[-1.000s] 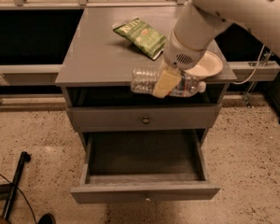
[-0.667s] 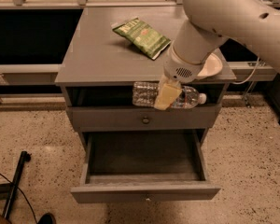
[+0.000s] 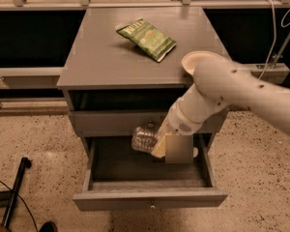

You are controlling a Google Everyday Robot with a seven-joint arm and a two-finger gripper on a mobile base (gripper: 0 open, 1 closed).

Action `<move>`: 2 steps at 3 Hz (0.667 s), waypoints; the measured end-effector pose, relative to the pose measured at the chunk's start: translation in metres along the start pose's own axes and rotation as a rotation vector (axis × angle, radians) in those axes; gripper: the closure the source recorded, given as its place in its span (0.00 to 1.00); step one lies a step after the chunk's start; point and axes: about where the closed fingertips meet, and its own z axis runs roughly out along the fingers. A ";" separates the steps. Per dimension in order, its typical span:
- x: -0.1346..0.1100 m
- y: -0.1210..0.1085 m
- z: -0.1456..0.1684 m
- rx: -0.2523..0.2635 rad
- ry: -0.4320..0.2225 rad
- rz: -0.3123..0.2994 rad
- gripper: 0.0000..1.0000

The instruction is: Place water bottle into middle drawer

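Note:
The clear crinkly water bottle (image 3: 144,139) lies sideways in my gripper (image 3: 166,147), which is shut on its middle. Its white cap (image 3: 195,152) sticks out to the right of the gripper. The middle drawer (image 3: 150,198) is pulled wide open, its small round knob on the front panel. The gripper holds the bottle inside the drawer's opening, just above the dark drawer floor, toward the back and right of centre. My arm comes in from the right and hides part of the closed grey drawer (image 3: 111,122) above.
A green snack bag (image 3: 146,38) lies on the grey cabinet top (image 3: 101,62). A white bowl (image 3: 197,62) stands at the top's right front corner, partly behind my arm. A black pole (image 3: 17,190) lies on the speckled floor at the left. A cable (image 3: 275,47) hangs at the right.
My gripper has gone down with the bottle, from level with the cabinet's front edge to inside the open drawer. The view is the same.

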 end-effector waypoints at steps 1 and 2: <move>0.021 -0.002 0.062 0.021 -0.039 0.004 1.00; 0.014 -0.037 0.102 0.122 -0.086 -0.018 1.00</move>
